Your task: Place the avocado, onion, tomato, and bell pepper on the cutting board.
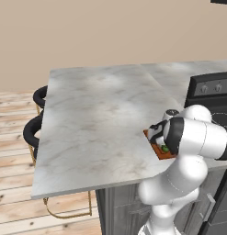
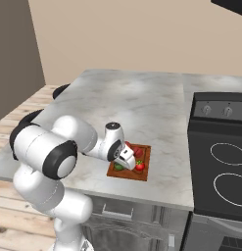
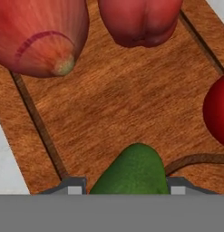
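four produce items on cutting board [image 3: 118, 104], avocado [image 3: 131, 170] between pincer [image 3: 123, 186] tips

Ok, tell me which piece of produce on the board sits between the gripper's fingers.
The avocado: the only green one, right at the gripper; the reddish onion, pepper and tomato lie apart.

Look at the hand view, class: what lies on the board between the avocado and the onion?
Nothing. In the hand view, only bare wood of the cutting board separates the avocado from the onion; the gripper sits around the avocado.

Green avocado [image 3: 131, 170]; reddish-brown grained cutting board [image 3: 118, 99]; striped, seemingly pink-red onion [image 3: 41, 36].
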Tool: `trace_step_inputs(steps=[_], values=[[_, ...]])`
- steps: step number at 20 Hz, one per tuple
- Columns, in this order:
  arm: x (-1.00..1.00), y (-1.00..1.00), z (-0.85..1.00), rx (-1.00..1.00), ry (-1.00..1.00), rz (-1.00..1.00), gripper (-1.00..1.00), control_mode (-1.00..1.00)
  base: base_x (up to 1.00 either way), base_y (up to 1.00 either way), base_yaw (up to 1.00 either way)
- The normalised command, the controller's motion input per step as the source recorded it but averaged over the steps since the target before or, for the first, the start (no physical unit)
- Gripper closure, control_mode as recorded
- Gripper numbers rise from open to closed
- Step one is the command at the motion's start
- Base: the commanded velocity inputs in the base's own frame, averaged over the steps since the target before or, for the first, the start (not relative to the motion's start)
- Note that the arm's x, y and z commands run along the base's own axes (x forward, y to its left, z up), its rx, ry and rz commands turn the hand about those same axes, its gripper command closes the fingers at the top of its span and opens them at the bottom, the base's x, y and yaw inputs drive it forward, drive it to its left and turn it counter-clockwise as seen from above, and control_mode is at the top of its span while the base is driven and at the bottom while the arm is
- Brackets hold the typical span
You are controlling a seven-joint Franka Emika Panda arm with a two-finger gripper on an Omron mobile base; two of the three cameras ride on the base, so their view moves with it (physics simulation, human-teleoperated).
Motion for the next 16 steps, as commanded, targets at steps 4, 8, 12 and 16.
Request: trace_step_inputs(steps=[4,8,12,16], values=[[0.1,0.0,-0.21,0.0,-0.03,0.0,1.0,-1.0,0.0,0.0,0.0],[0.0,0.0,-0.05,0.0,0.0,0.0,-1.0,-1.0,0.0,0.0,0.0],[0.0,0.0,0.0,0.0,0.0,0.0,-1.0,-1.0,0.0,0.0,0.0],[0.0,0.0,0.06,0.0,0.0,0.0,-1.0,-1.0,0.0,0.0,0.0]])
